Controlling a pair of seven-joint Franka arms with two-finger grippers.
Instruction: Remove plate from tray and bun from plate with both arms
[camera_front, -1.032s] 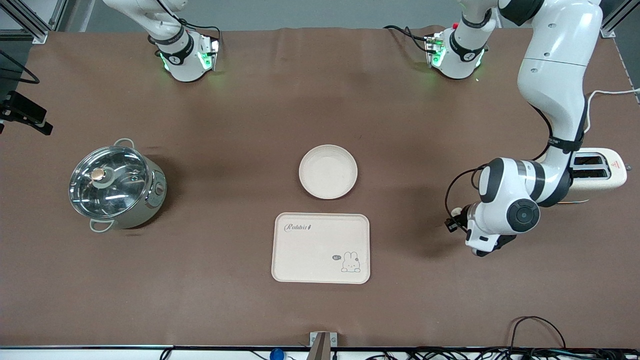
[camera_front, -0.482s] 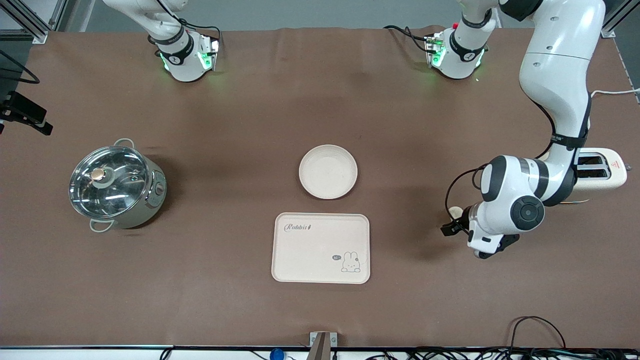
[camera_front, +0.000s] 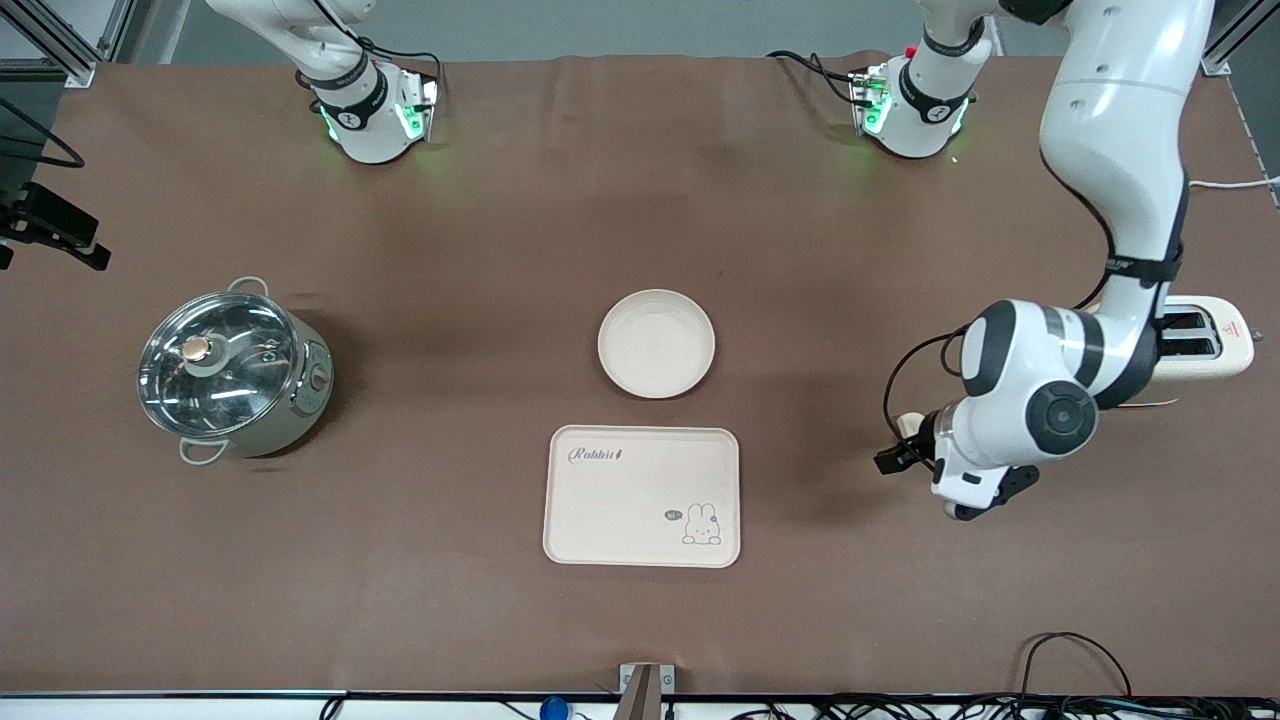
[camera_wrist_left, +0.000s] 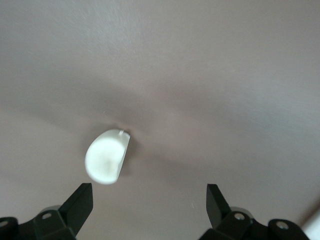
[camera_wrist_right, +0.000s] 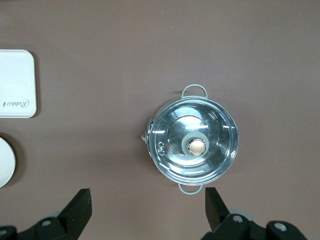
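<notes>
On the brown table (camera_front: 480, 250), seen from the front, lie one round plate (camera_front: 656, 343) and one rectangular tray (camera_front: 642, 496), the plate bare and resting on the table just beside the tray, farther from the front camera than it. The tray carries nothing; its "Rabbit" script and bunny drawing show plainly. One lidded steel pot (camera_front: 232, 372) stands toward the right arm's end of the table, and one white toaster (camera_front: 1205, 338) toward the left arm's end, partly hidden by the left arm. Two arms are visible: the left arm bends down with its left tool (camera_front: 897, 452) low over the table, well apart from the tray, toward the left arm's end. A small pale bit of the one bun (camera_front: 908, 424) peeks out beside that tool. Of the right arm the base and lower links show at the top edge, and the tool's fingers at the left edge

Through the left wrist view, the left tool (camera_wrist_left: 149, 200) has its two fingers spread wide with nothing between them, and the bun (camera_wrist_left: 107, 156) lies on the table, just clear of one fingertip

From the right wrist view, the right tool (camera_wrist_right: 147, 205) hangs high over the pot (camera_wrist_right: 194, 144), waiting, fingers parted and holding nothing; a corner of the tray (camera_wrist_right: 17, 84) and an edge of the plate (camera_wrist_right: 6, 162) show at the side
</notes>
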